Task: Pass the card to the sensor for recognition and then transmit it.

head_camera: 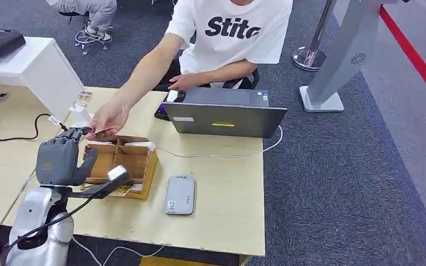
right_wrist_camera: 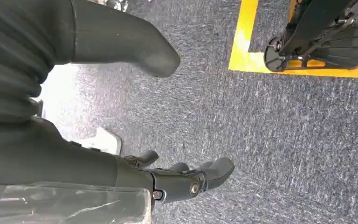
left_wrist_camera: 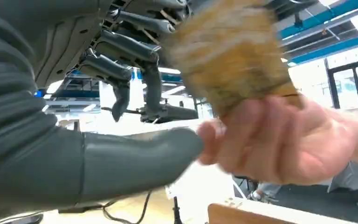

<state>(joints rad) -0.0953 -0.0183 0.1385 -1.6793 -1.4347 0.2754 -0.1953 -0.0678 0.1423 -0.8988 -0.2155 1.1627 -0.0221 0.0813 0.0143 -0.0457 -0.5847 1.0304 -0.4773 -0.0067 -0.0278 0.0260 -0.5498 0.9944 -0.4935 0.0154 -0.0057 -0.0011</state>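
Handover: left hand (head_camera: 61, 158) raised over the box (head_camera: 123, 164), fingers open, off the card (head_camera: 101, 132) a person's hand (head_camera: 108, 117) now grips.

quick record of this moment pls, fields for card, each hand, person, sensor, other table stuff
card: at the left hand's fingertips, held only by the person's hand
left hand: raised over the table, fingers open, off the card
right hand: hanging over carpet, holds nothing, fingers partly curled
person's hand: reaching across, taking the card
sensor: grey, flat on table beside wooden box
wooden box: compartments, cards inside
laptop: open, facing the person
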